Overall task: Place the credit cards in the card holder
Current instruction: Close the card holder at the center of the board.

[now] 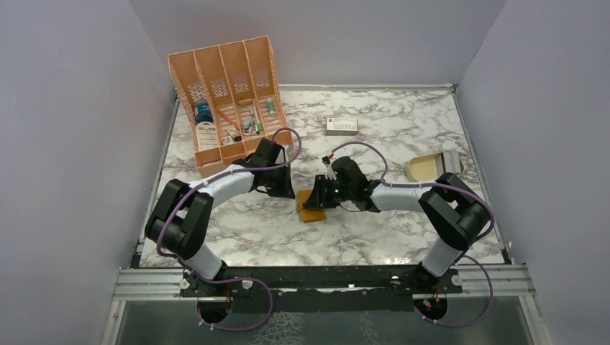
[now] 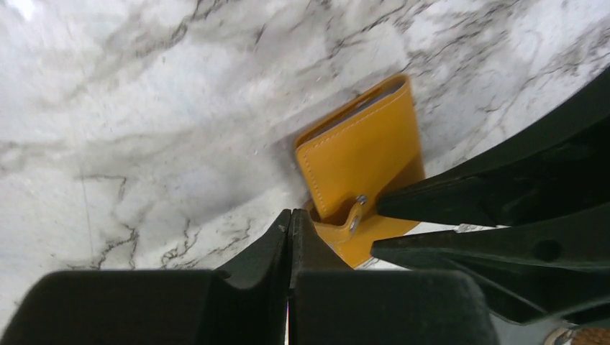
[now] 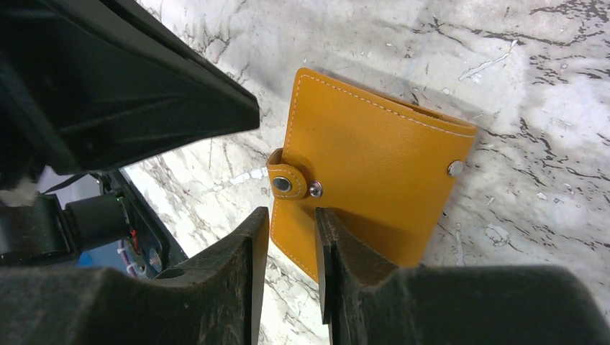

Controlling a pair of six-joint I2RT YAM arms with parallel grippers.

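Note:
The card holder point(image 1: 311, 206) is a mustard-orange wallet lying folded on the marble between both arms, its strap unsnapped beside a stud point(image 3: 282, 185). My left gripper point(image 2: 290, 218) is shut and empty, its tips just off the wallet's strap corner point(image 2: 354, 215). Opposite it, my right gripper point(image 3: 291, 224) is open a little, its fingers low over the wallet's near edge point(image 3: 374, 180) just below the strap, gripping nothing. The grey credit cards point(image 1: 452, 161) lie far right at a tan dish.
A large orange desk organiser point(image 1: 226, 97) with pens and small items stands at the back left. A white box with a red mark point(image 1: 342, 126) lies at the back centre. The tan dish point(image 1: 426, 168) sits by the right arm's elbow. Grey walls enclose the table.

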